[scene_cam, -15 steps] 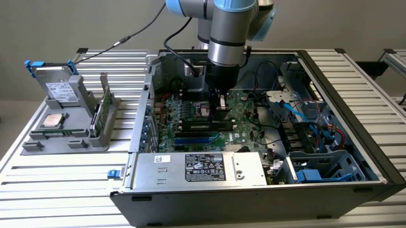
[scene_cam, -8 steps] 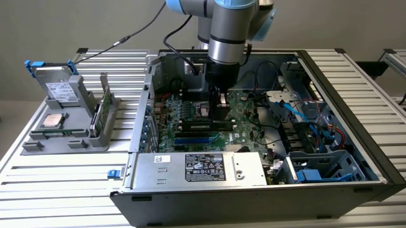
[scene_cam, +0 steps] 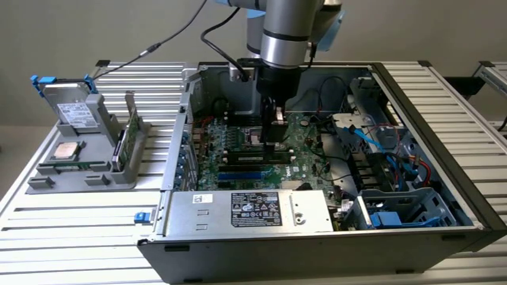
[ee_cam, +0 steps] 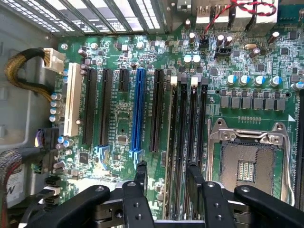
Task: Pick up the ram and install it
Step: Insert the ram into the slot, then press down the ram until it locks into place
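- The claw (scene_cam: pixel 276 138) hangs inside the open computer case (scene_cam: pixel 317 261), low over the motherboard (scene_cam: pixel 230 136). Its jaws are spread wide and grip nothing.
- The ram (scene_cam: pixel 253 157) stands on edge in a slot on the board, just at 7 o'clock from the claw tips in the exterior view. Its black chips show along the side.
- From the wrist, the two black fingers (ee_cam: pixel 141 173) straddle the long black memory slots (ee_cam: pixel 189 123). The stick itself cannot be told from them there.
- Close beside those slots lies the open processor socket (ee_cam: pixel 247 161) with its metal frame.
- On their other side run expansion slots — one blue (ee_cam: pixel 138 109), one white (ee_cam: pixel 72 99).
- In the exterior view a silver power supply (scene_cam: pixel 246 211) sits at 6 o'clock from the claw.
- At 3 to 4 o'clock, blue cables (scene_cam: pixel 396 160) and a drive cage (scene_cam: pixel 404 208) crowd the case.
- The arm (scene_cam: pixel 289 29) comes down from 12 o'clock, and black cables (scene_cam: pixel 214 35) trail off it.
- At 9 o'clock, outside the case on the slatted tabletop (scene_cam: pixel 79 208), is a grey holder (scene_cam: pixel 79 172). It carries a hard drive (scene_cam: pixel 71 110), a square silver processor (scene_cam: pixel 65 151) and a green board on edge (scene_cam: pixel 135 127) — all well apart from the claw.
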You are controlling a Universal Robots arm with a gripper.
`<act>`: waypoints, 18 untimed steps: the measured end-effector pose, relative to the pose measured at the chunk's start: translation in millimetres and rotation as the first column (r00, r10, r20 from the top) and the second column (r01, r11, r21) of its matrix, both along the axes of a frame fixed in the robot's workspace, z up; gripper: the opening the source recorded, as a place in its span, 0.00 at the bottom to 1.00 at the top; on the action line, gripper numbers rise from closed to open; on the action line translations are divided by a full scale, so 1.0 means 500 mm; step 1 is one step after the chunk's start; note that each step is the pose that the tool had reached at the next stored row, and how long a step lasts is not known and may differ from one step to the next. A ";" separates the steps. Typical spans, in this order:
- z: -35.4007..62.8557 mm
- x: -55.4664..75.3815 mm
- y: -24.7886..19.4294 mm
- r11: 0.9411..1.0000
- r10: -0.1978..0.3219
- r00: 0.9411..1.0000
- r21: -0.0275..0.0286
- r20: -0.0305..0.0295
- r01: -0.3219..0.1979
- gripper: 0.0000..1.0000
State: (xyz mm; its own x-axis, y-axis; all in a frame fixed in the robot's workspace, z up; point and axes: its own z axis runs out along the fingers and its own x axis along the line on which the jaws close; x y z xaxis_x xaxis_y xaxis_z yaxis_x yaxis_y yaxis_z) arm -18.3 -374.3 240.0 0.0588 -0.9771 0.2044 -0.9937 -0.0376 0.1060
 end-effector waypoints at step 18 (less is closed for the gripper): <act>0.003 0.000 0.0000 1.000 0.000 1.000 0.000 0.000 0.000 0.10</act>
State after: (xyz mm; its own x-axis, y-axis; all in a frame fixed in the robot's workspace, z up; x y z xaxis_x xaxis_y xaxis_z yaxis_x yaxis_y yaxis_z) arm -18.3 -374.3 241.7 0.0588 -0.9772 0.2042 -0.9937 -0.0376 0.1059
